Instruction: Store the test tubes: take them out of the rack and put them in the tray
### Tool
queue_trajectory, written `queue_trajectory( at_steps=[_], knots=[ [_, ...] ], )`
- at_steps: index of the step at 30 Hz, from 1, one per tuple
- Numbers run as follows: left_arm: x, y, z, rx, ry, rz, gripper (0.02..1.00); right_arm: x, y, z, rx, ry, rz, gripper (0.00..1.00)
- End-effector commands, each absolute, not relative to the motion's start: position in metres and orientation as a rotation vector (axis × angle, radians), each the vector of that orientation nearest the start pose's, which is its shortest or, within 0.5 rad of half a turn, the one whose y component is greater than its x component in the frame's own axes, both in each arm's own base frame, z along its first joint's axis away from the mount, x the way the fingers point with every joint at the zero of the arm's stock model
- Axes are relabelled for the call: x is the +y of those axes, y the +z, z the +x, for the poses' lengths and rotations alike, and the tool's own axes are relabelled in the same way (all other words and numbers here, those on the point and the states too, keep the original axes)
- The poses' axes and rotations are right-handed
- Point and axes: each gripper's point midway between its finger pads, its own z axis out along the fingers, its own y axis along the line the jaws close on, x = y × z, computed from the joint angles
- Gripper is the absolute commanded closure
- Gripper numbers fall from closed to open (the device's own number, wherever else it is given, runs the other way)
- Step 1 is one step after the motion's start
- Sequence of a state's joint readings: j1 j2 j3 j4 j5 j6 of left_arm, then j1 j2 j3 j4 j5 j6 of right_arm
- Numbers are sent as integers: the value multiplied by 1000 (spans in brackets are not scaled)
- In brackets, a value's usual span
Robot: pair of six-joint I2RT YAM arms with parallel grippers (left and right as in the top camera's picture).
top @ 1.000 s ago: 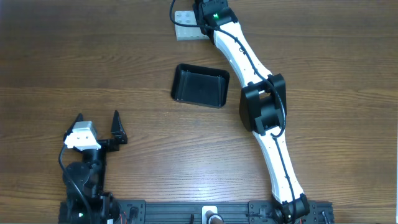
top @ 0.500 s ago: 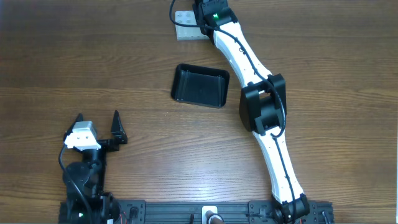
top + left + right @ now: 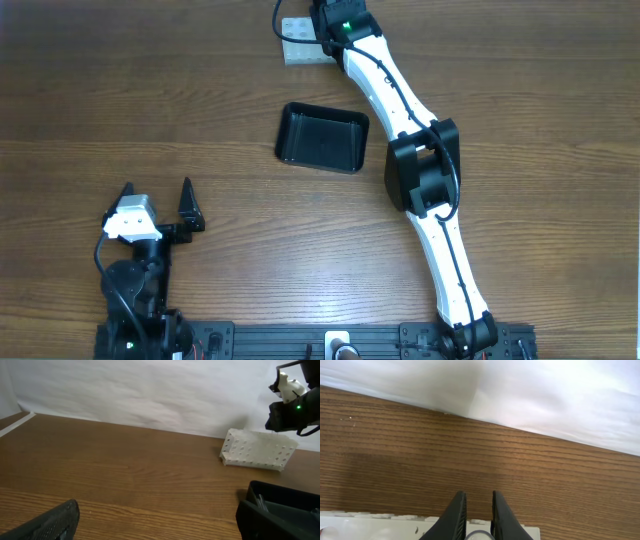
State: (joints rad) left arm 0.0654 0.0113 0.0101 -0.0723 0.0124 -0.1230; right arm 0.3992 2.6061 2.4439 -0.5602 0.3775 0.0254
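The white test tube rack stands at the far edge of the table, and its perforated side faces the left wrist view. My right gripper hangs over the rack's right end. In the right wrist view its fingers stand close together, with the round rim of a clear test tube between them above the rack top. The black tray lies in the middle of the table, below the rack. My left gripper rests open near the left base, holding nothing.
The white backdrop rises just behind the rack. The right arm's black elbow stands just right of the tray. Something clear lies inside the tray, but I cannot tell what. Bare wood spreads left of the tray and rack.
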Motion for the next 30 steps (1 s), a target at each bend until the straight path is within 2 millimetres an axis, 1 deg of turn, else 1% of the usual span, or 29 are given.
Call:
queue_trajectory(
  at_steps=[1,8,13,17,18,19,23,26,28,30],
  knots=[
    [10,156,246,1644,-58,-120,20,211,152,643,2170,-186,-209,897],
    [10,156,246,1644,-58,-120,20,217,196,636,2112,-154,-201,912],
    [10,156,246,1644,-58,-120,20,221,232,626,2070,-130,-197,923],
    [10,156,246,1644,-58,-120,20,222,262,614,2045,-115,-195,932],
    [10,156,246,1644,-58,-120,23,221,273,609,2039,-106,-186,930],
    [10,156,246,1644,-58,-120,20,220,277,607,2037,-101,-181,930],
    [10,156,246,1644,-58,-120,20,214,306,586,2045,-57,-120,943],
    [10,156,246,1644,-58,-120,20,208,311,566,2102,-27,-58,943],
    [10,156,246,1644,-58,-120,23,206,305,551,2167,-1,-33,945],
    [10,156,246,1644,-58,-120,23,207,293,536,2247,29,-24,974]
  ],
)
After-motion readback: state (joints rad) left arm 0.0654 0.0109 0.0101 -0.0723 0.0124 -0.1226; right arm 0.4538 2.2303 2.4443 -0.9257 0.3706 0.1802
